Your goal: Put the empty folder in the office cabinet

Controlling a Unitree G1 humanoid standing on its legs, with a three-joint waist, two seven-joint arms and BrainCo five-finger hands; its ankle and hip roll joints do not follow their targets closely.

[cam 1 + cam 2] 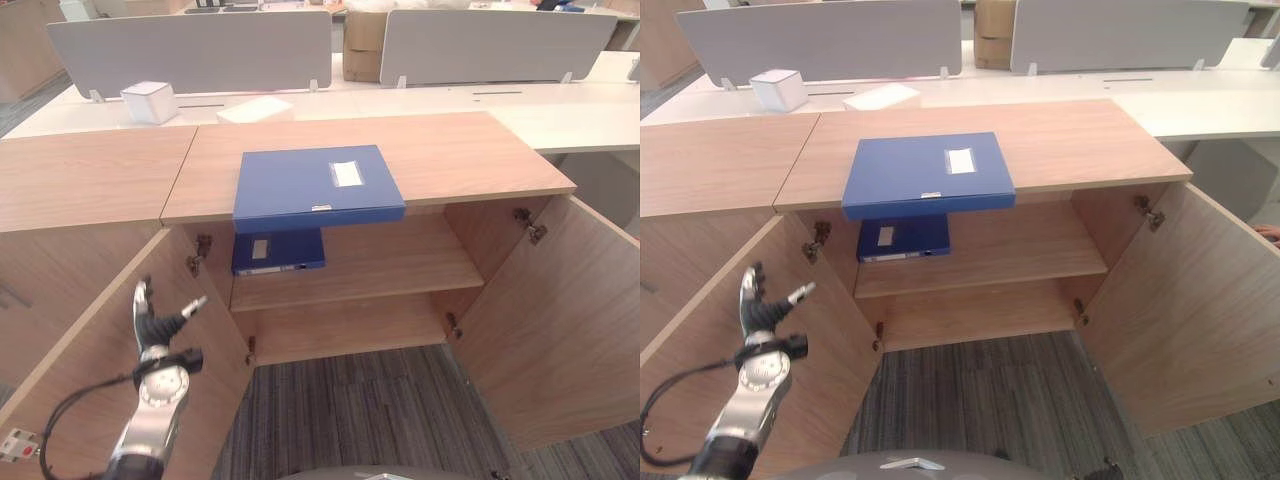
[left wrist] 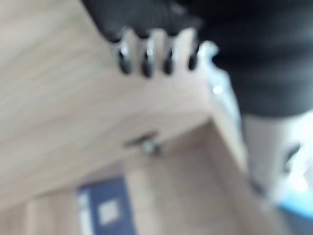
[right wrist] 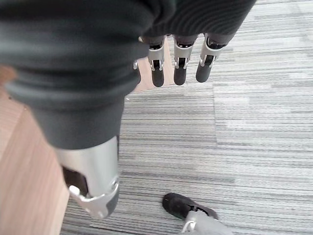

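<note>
A blue folder with a white label lies flat on top of the wooden cabinet, its front edge jutting over the opening. A second blue folder lies on the cabinet's upper shelf, at the left. My left hand is raised in front of the open left door, below and left of both folders, open and holding nothing. Its fingers show against the door's wood, with the shelf folder beyond. My right hand hangs over grey carpet, open and empty.
Both cabinet doors stand wide open, the left door beside my left hand and the right door opposite. The lower shelf is bare. Behind the cabinet are white desks with a white box, paper and grey dividers.
</note>
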